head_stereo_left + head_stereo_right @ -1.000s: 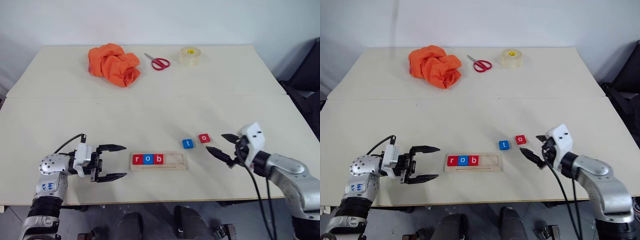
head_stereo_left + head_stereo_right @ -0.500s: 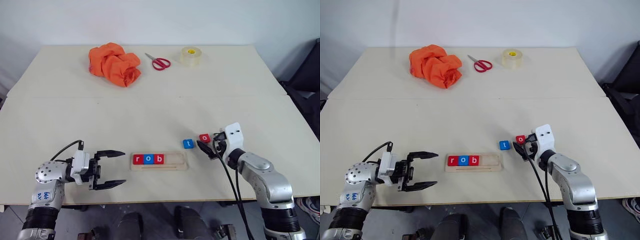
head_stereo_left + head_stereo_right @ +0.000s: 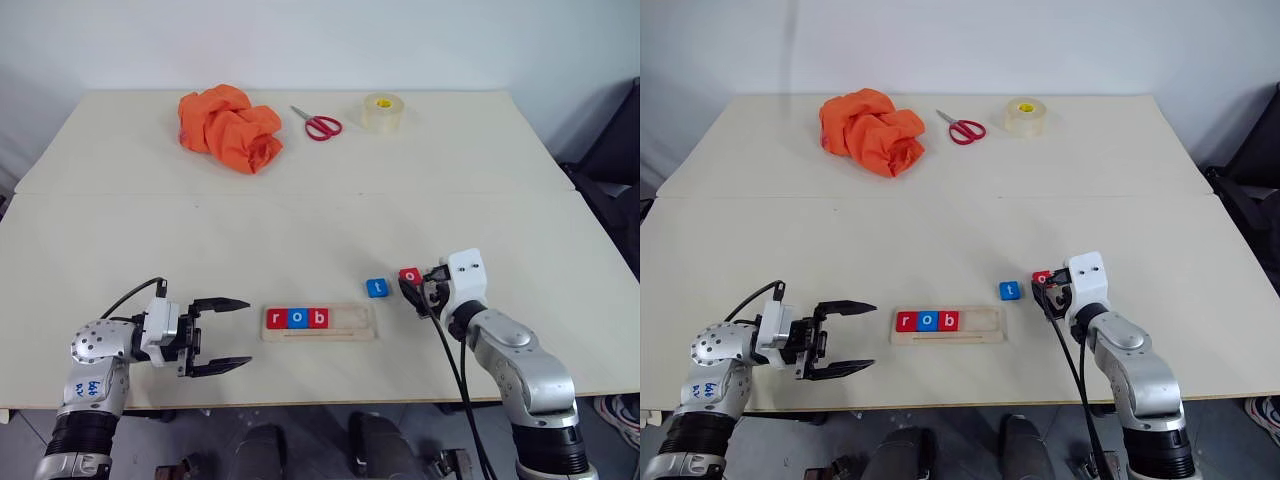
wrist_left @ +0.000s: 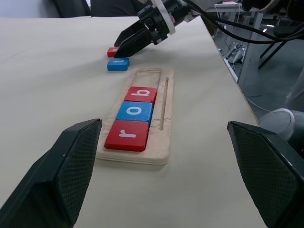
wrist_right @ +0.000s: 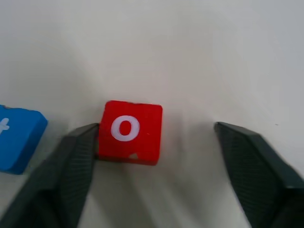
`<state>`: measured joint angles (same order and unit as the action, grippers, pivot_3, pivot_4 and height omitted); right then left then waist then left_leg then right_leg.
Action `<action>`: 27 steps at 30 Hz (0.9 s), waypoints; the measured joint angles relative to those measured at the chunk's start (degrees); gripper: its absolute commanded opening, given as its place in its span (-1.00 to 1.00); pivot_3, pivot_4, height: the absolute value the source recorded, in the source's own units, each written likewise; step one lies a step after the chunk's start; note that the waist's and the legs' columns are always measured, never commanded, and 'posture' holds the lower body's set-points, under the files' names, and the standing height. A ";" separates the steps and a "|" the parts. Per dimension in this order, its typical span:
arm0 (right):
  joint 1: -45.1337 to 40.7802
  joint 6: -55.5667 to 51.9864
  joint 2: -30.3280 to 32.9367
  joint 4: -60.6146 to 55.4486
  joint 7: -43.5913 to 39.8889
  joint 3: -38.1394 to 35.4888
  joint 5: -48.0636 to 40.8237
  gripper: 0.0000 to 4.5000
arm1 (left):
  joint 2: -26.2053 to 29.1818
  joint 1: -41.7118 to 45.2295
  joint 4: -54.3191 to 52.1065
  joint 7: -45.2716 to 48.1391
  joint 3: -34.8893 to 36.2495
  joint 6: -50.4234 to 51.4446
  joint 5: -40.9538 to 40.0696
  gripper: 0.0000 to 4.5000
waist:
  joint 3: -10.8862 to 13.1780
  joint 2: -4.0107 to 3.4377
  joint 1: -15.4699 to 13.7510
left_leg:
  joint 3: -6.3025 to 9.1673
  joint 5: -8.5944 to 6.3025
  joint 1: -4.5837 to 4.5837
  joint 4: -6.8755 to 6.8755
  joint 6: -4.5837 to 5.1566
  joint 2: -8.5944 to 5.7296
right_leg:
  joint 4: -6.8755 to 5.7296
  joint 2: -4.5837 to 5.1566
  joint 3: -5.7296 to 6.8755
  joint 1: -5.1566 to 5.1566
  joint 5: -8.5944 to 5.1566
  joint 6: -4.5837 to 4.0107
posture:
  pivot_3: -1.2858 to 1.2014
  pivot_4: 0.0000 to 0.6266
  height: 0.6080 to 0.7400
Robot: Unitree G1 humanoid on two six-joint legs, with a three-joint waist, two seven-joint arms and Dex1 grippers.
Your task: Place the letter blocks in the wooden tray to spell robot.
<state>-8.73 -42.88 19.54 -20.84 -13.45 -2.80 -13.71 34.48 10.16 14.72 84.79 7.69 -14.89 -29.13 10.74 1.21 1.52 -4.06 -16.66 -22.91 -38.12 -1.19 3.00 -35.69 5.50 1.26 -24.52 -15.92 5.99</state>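
You can read white lowercase letters on the blocks: in the wooden tray [image 4: 164, 137], red "r" [image 4: 127, 135], blue "o" [image 4: 134, 111], red "b" [image 4: 141, 93]. Loose on the table [image 3: 300, 220]: red "o" [image 5: 129, 131] & blue "t" [image 3: 376, 288]. Left arm sticker [image 3: 91, 388]: blue handwriting, illegible.

Three letter blocks [image 3: 297, 318] fill the wooden tray's [image 3: 350, 321] left; two lie right, behind it

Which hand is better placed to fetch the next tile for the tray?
The right hand. The red o lies between its open fingers, one finger touching it. The left hand hovers open at the tray's far end, beside the r.
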 measured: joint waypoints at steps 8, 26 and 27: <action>0.03 -0.37 -0.87 -0.47 0.25 0.05 0.08 -0.35 | -0.32 0.60 0.87 0.43 -0.42 0.05 0.09 1.00 | 0.00 0.00 0.02 | 0.00 0.00 0.00 0.00 0.00 0.00 | 0.01 0.00 0.00 0.00 0.00 0.00 | 0.03 -0.52 1.00; 11.47 -20.68 -8.10 -24.85 8.01 -5.40 -7.22 0.20 | -0.34 2.08 2.27 1.14 -0.71 0.67 0.07 1.00 | -0.04 0.05 0.06 | 0.12 0.03 -0.03 0.08 0.03 0.04 | 0.06 -0.04 0.06 -0.01 -0.03 -0.08 | 0.03 -0.52 1.00; 11.47 -20.79 -8.23 -24.85 8.06 -5.47 -7.25 0.38 | -0.30 2.39 2.36 1.14 -0.71 0.67 0.07 1.00 | -0.04 0.05 0.06 | 0.12 0.03 -0.04 0.08 0.03 0.02 | 0.06 -0.02 0.05 -0.01 -0.03 -0.08 | 0.03 -0.52 1.00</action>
<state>2.74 -63.67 11.31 -45.69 -5.39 -8.27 -20.96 34.19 12.55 17.08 85.93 6.98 -14.21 -29.07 10.70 1.27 1.57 -3.95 -16.62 -22.95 -38.04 -1.16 3.02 -35.63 5.48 1.31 -24.53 -15.95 5.91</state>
